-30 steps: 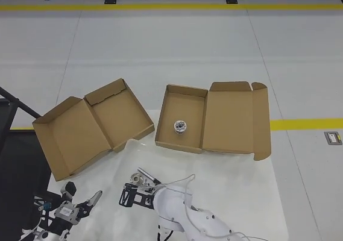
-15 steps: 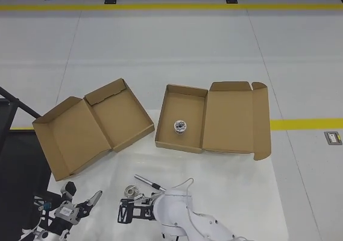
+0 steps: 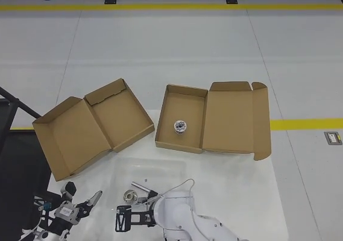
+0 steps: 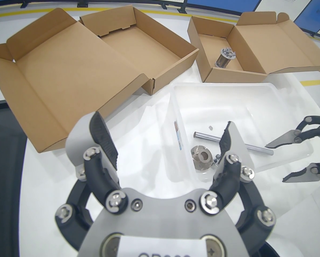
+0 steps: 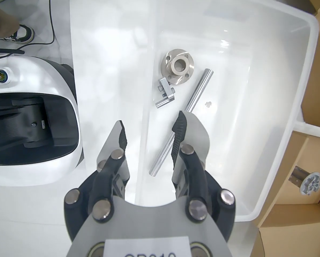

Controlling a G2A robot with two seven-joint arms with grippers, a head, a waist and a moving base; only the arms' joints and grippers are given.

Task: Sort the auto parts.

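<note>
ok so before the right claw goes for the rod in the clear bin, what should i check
1. right claw open: ok, jaws spread.
2. lined up with the rod: not yet, it runs slantwise under the right jaw in the right wrist view.
3. height above the rod: still well above it.
4. rod free of the flange and bracket: ok, both lie apart from it.
5. left claw out of the way: ok, open, beside the clear bin.
6. boxes ready: ok, left box and right box are open; the right one holds a rotor.
</note>
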